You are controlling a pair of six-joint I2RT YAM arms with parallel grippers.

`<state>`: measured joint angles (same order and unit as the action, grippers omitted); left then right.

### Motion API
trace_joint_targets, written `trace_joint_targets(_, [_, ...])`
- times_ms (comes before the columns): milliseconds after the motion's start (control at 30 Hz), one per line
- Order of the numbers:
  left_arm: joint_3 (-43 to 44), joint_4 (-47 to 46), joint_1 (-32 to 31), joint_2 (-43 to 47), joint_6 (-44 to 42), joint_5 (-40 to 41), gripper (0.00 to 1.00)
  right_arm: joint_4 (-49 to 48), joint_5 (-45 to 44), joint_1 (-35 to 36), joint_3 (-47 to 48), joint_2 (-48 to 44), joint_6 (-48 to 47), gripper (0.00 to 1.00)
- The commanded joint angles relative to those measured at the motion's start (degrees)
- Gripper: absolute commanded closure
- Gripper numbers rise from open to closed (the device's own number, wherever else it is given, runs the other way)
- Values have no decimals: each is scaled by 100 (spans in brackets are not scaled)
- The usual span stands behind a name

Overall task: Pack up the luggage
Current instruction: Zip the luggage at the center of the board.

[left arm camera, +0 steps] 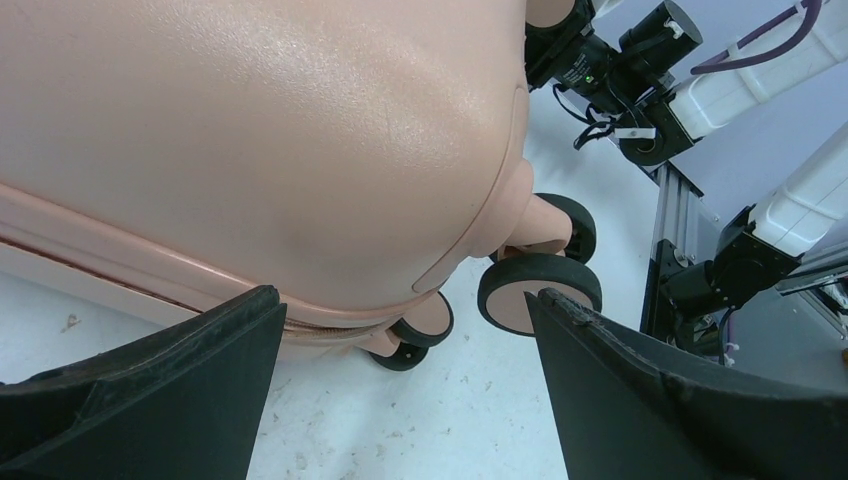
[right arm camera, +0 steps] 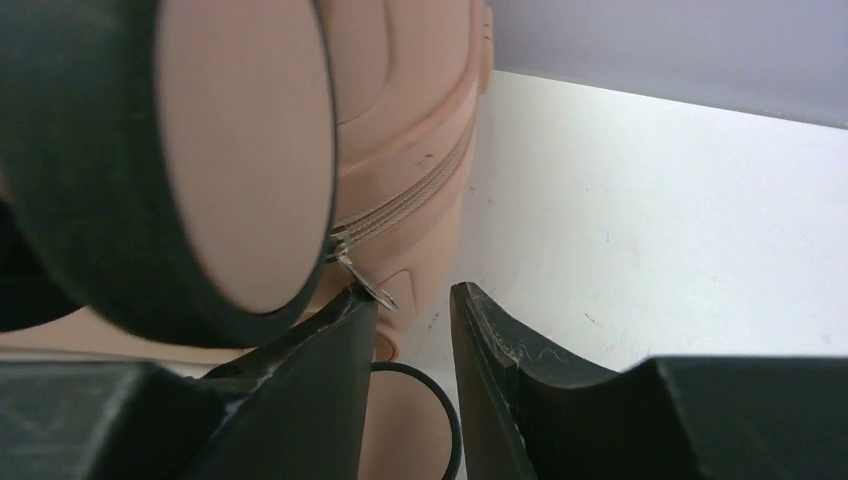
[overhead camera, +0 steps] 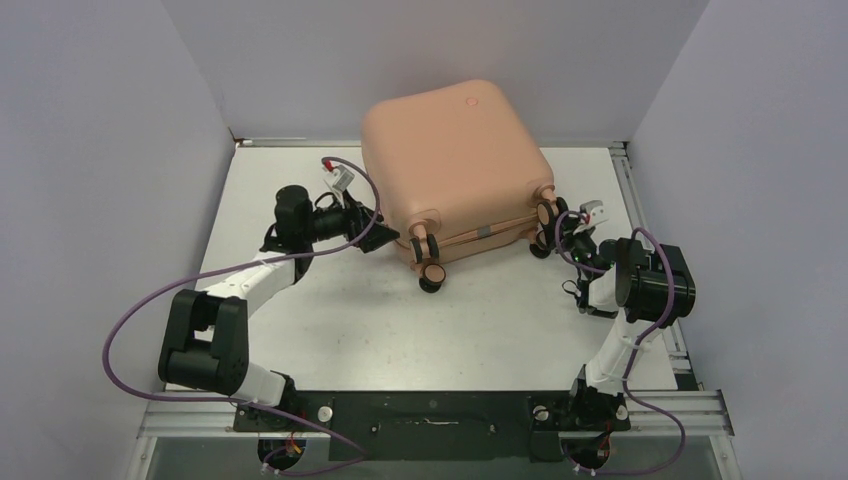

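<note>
**Top external view:** The luggage (overhead camera: 455, 165) is seen closed and lying on its side on the white table (overhead camera: 480, 320), toward the far middle, with its wheels (overhead camera: 432, 277) turned to the near side. The left gripper (overhead camera: 385, 238) is placed at the case's near-left corner. Its fingers are lost against the dark wrist, so its opening cannot be read here. The right gripper (overhead camera: 548, 238) is placed at the near-right corner beside a wheel, with its fingertips masked by a purple cable (overhead camera: 566, 240) and the wheel.

**Left wrist view:** The two black fingers (left arm camera: 150, 400) are shown spread wide, with nothing held between them. The peach shell fills the upper frame and is cut off at the top and one side. The zip seam (left arm camera: 120, 275) is seen running just past one fingertip, but it cannot be told whether the two touch. Beyond the fingers, two pairs of black-tyred wheels are pictured, with the right arm (left arm camera: 640, 70) behind them.

**Right wrist view:** One wheel, blurred and cropped by the frame edge, takes up much of the picture. The zipper track (right arm camera: 400, 200) is seen curving down the shell to a small metal zipper pull (right arm camera: 362, 280), which lies at the very tip of one finger (right arm camera: 300, 400), apparently touching it. The fingers are drawn close, with only a narrow gap left. Bare table is visible through that gap, and the pull is not clamped between them. A second wheel's rim (right arm camera: 445, 410) is partly hidden low between the fingers.
</note>
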<state>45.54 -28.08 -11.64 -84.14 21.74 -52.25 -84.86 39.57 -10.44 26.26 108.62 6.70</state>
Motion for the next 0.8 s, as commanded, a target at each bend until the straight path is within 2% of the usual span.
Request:
trace_joint_targets(0, [-50,-115,-89,13,-107,78,3,-1718,913,185,56,-214,-41,74])
trace_joint_targets(33, [-66,-118,-105,10,-90,121,3,-1718,958,190,39,-210,-88,85])
trace_joint_targets(67, [-102,-126,-108,12,-60,183,3,-1718,1011,199,31,-210,-145,92])
trace_joint_targets(100, [-134,-176,-116,27,-14,259,2,-1723,1036,200,10,-214,-188,94])
trace_joint_targets(433, [-422,-722,-303,124,716,968,0,-1720,1378,200,-507,-645,-858,95])
trace_joint_targets(500, [-407,-728,-398,63,760,1110,6,-1718,1436,208,-639,-763,-919,95])
trace_joint_targets(767, [-386,-667,-613,-110,1018,1565,7,-1663,1712,235,-980,-1265,-1249,95])
